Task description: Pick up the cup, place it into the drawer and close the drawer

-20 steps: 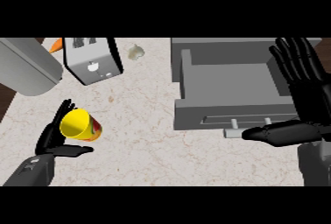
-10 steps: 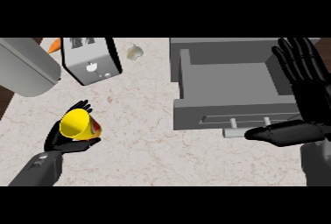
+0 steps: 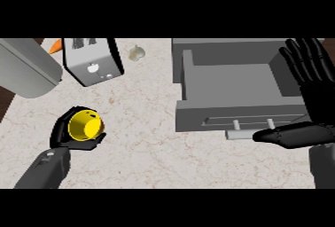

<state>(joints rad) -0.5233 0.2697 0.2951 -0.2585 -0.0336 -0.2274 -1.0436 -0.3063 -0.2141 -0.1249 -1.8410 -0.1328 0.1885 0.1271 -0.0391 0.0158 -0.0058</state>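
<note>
Head view, the only 1 I have: my left hand [image 3: 65,135] has its fingers [image 3: 98,139] curled round the yellow cup [image 3: 85,126], mouth up, at the left of the bench [image 3: 144,115] and well apart from the drawer [image 3: 229,84], which stands open at the right. I judge the pick-up done, with placing and closing left. My right hand [image 3: 307,88] rests open over the drawer's right edge, fingers straight, holding nothing.

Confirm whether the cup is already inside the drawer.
No: the yellow cup sits in the left hand, left of the open drawer.
</note>
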